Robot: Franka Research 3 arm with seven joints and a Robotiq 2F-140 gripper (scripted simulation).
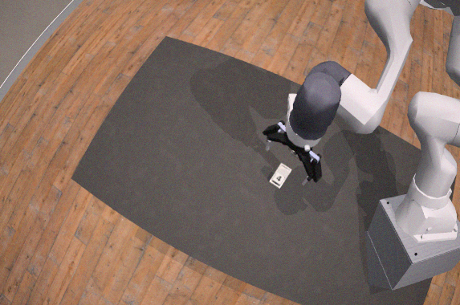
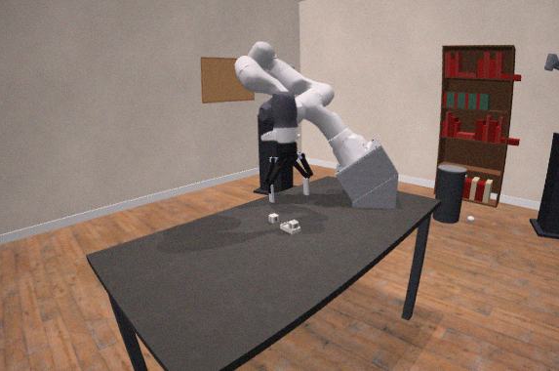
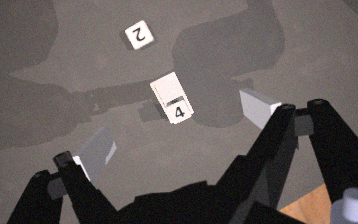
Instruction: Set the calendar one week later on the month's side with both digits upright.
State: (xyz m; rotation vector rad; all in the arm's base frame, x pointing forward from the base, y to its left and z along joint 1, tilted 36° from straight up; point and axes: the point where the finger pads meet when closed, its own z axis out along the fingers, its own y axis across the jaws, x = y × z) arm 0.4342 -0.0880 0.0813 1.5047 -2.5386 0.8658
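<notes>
The little white calendar tray (image 1: 285, 168) (image 2: 285, 228) (image 3: 168, 88) is sitting on the dark table (image 1: 166, 160) (image 2: 226, 283) (image 3: 145, 175), lower than the gripper (image 1: 286, 163) (image 2: 289, 195) (image 3: 175, 120). In the wrist view, the tray is showing near the middle, between the 2 fingers from left to right. In the top view it is lying a bit right of the middle and just below it, with the black fingers spreading out above it and to its right. 1 cube with a 4 on top (image 1: 278, 178) (image 2: 293, 225) (image 3: 179, 112) is resting in the tray, filling the lower end in the wrist view, and the upper end is showing bare. The other cube, with a 2 on top (image 2: 273, 218) (image 3: 139, 34), is lying outside the tray, apart from it, toward the upper left of the wrist view. In the top view the arm is hiding it. The table is reaching far past the tray to the left in the top view, and its edges are running well apart from the tray. The robot's big gray block (image 1: 387, 241) (image 2: 373, 195) is standing at the lower right there. The gripper is hanging above the table with its 2 fingers standing wide apart, and it is holding 0 things and touching 0 things.
</notes>
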